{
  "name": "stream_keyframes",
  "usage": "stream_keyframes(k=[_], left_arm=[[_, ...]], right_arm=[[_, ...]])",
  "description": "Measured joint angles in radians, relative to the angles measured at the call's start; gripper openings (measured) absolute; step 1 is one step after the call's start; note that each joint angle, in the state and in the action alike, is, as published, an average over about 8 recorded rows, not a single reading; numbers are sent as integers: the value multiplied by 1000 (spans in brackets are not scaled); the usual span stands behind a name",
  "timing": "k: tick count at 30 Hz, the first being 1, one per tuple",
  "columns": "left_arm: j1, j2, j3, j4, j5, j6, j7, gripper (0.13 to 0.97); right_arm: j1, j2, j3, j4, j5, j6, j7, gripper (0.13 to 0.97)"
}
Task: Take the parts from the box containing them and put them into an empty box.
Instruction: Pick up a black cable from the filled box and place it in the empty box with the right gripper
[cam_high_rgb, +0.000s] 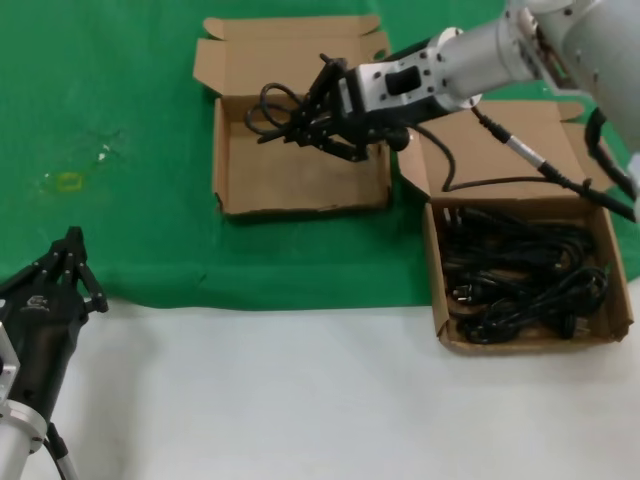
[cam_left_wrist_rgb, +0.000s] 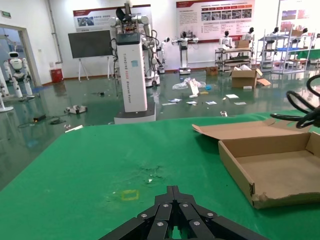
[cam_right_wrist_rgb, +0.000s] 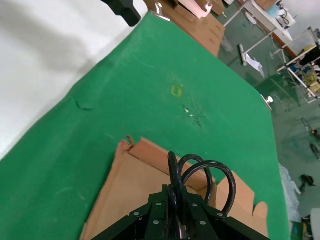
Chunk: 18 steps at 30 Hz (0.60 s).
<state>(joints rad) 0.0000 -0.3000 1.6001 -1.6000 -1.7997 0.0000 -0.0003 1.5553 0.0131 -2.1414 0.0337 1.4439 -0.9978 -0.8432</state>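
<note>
One looped power cord (cam_high_rgb: 275, 112) is held clamped in the right pincer (cam_high_rgb: 318, 118) above the empty box (cam_high_rgb: 300, 170), whose floor is seen bare, so nothing is judged delivered yet. A tangle of cords (cam_high_rgb: 520, 275) remains in the full box (cam_high_rgb: 612, 262) to the right on the bench (cam_high_rgb: 300, 390). How many remain cannot be counted. The left pincer (cam_high_rgb: 75, 262) is parked at the near left, tips drawn together.
</note>
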Motion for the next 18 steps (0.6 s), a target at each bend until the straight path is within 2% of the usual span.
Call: stream_keyframes(k=[7, 18], left_arm=[[0, 0, 0, 0, 0, 0, 0, 144], [0, 0, 0, 0, 0, 0, 0, 144]], right_arm=[[-33, -11, -147, 36, 150, 67, -16, 183], [-75, -13, -477, 93, 501, 171, -74, 183]])
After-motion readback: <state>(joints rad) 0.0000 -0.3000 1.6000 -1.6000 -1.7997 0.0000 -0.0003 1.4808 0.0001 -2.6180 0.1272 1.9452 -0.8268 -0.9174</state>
